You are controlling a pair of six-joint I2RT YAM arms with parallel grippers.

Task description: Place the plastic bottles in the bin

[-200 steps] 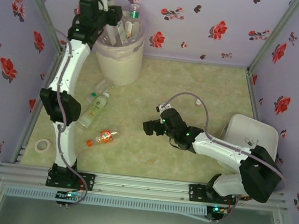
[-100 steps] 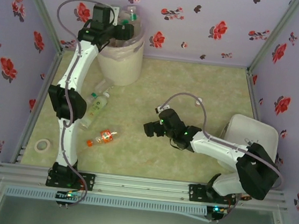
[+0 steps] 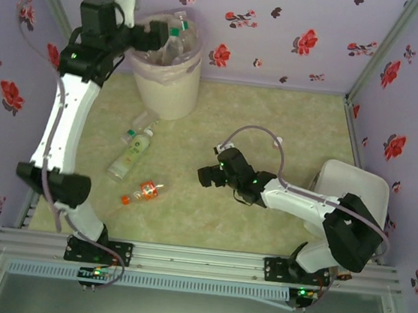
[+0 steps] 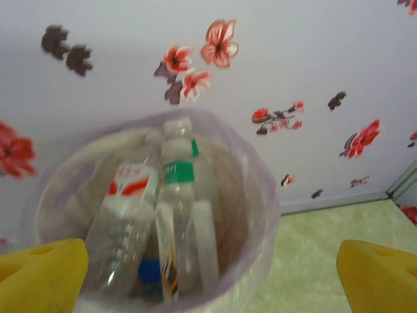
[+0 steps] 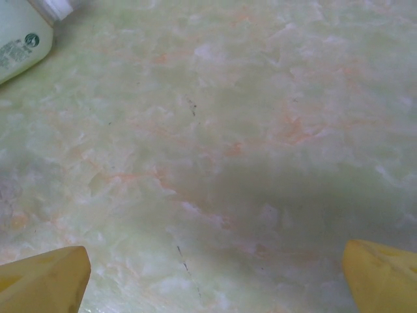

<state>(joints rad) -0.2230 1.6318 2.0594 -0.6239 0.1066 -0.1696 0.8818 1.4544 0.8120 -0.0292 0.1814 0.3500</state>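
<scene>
Left of my open right fingers (image 5: pixel 40 279) the orange-label bottle (image 3: pixel 131 153) lies slantwise, nearer this arm; my left fingers (image 4: pixel 39 274) gape over the bin (image 3: pixel 173 84).

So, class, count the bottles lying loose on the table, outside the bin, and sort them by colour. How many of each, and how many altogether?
pale green bottle: 1
clear bottle with a green cap: 1
orange bottle: 1
Total: 3
</scene>
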